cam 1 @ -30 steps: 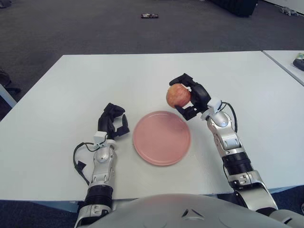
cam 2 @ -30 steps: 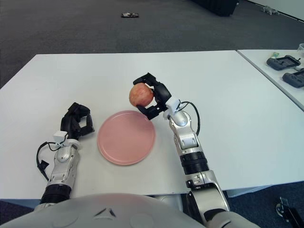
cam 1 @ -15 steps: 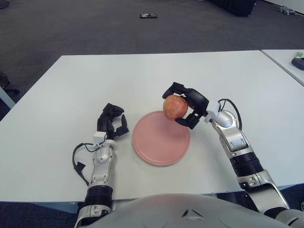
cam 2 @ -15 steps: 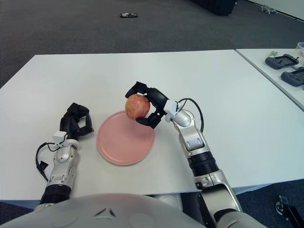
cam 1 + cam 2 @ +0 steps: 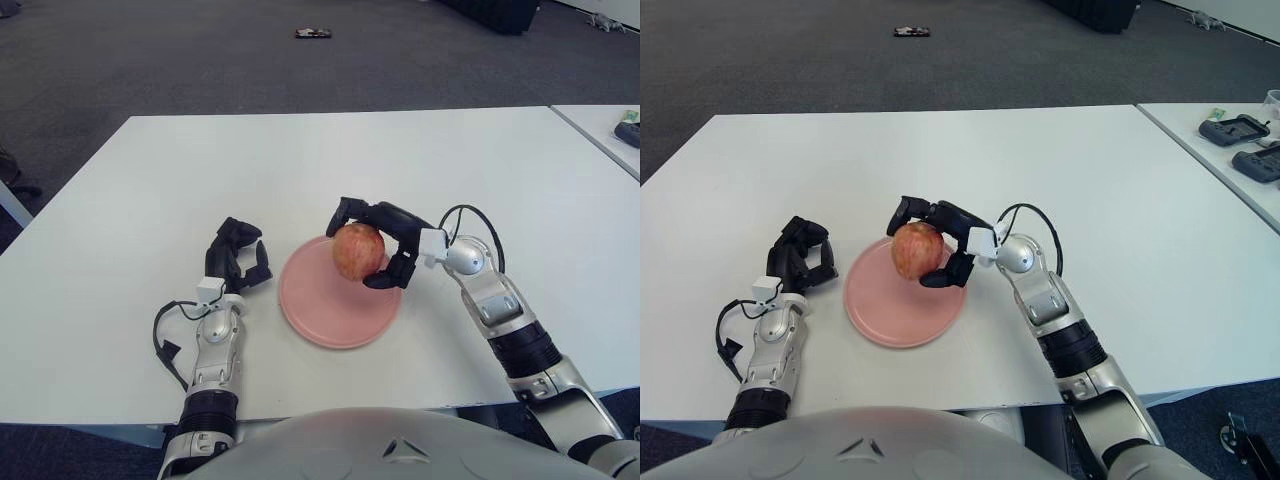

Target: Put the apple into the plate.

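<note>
Right hand (image 5: 385,240) wrapped around apple (image 5: 357,251), black fingers (image 5: 345,210) curled over far side and top, thumb side pinching from the near right. Apple red-yellow, sitting at the hand's left end, fully gripped. Positioned over the far-right part of pink plate (image 5: 325,310); cannot tell whether touching the plate surface or held just above it. Plate lies below and to the left of the hand, flat on white table (image 5: 150,180). Forearm runs back from the hand toward lower right, black cable looped above the wrist.

Left hand (image 5: 237,257) idle, just beside the plate's left rim, not touching it as far as visible. Fingers curled in on themselves, gripping nothing. Black cable hanging at the left of its forearm.

Second white table (image 5: 1240,170) well off to the right hand's right, with dark controller-like devices (image 5: 1240,130) on it. Small dark object (image 5: 312,33) on grey floor far beyond the table, too small to identify.
</note>
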Controlling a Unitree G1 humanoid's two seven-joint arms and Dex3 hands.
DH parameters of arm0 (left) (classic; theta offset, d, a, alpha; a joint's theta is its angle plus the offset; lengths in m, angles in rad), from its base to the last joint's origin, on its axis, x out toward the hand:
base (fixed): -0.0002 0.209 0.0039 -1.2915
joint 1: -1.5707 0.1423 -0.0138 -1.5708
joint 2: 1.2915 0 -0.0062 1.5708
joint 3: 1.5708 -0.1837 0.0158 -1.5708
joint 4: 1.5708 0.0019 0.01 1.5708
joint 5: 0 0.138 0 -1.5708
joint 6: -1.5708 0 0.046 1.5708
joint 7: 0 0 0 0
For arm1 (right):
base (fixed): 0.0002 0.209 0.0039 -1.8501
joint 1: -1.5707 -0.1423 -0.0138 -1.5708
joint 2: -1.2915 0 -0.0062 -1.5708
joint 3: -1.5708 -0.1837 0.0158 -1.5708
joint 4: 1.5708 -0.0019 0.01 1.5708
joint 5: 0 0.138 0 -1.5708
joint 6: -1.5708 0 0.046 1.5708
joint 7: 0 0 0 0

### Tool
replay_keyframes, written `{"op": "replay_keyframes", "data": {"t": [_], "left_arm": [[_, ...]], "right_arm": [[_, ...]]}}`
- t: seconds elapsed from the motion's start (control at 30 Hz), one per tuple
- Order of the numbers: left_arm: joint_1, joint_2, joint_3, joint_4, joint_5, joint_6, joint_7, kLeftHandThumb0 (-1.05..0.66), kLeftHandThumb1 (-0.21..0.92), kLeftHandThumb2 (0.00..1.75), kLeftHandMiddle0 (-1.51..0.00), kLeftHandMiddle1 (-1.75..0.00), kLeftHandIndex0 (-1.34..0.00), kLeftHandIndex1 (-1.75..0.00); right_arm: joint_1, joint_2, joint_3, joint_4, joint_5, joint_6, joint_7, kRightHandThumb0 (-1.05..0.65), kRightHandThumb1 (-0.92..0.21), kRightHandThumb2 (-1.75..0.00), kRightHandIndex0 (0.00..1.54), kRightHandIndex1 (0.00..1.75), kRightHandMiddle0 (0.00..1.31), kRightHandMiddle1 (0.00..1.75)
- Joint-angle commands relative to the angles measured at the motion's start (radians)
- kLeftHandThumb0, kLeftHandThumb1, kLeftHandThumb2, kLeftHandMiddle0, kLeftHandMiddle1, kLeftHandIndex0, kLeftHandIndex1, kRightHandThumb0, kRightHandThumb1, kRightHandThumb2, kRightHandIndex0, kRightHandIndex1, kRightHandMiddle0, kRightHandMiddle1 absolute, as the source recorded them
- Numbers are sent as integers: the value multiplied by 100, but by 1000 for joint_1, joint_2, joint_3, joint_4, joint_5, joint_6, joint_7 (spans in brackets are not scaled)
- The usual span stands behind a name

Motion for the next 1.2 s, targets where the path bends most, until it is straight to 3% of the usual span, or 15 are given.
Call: {"op": "replay_keyframes", "data": {"t": [0.0, 0.47, 0.6, 0.8, 0.93, 0.97, 1.03, 1.17], "left_arm": [[24, -4, -1, 36, 1, 32, 2, -50, 26, 140, -127, -175, -66, -175], [23, 0, -1, 38, -7, 32, -7, -50, 27, 139, -127, -175, -65, -175], [21, 3, 0, 42, -13, 34, -15, -50, 27, 138, -125, -175, -65, -175], [19, 4, 1, 47, -12, 26, -15, -49, 28, 137, -124, -175, -64, -175], [18, 3, 3, 46, -15, 30, -17, -49, 28, 137, -125, -175, -64, -175], [18, 3, 4, 46, -15, 31, -17, -49, 28, 137, -125, -175, -64, -175], [18, 3, 4, 46, -15, 32, -18, -49, 28, 137, -126, -175, -64, -175], [18, 3, 4, 46, -14, 32, -17, -49, 28, 137, -127, -175, -64, -175]], "right_arm": [[7, -21, 9, -35, -36, -15, -5, -56, -11, -157, 132, 175, 78, 175], [41, -51, 30, -71, -202, -102, -97, -55, -13, -155, 126, 175, 77, 175], [39, -69, 40, -63, -255, -145, -117, -52, -19, -147, 114, 175, 71, 175], [47, -82, 42, -50, -254, -153, -98, -48, -31, -131, 76, 175, 60, 175], [45, -87, 46, -40, -252, -161, -91, -42, -50, -108, 26, 175, 46, 175], [47, -90, 47, -43, -254, -173, -94, -45, -37, -114, 16, 175, 29, 173], [48, -96, 48, -53, -258, -191, -100, -51, -27, -121, 8, 170, 15, 165], [45, -103, 48, -56, -275, -209, -109, -61, -25, -121, 2, 147, 3, 148]]}}
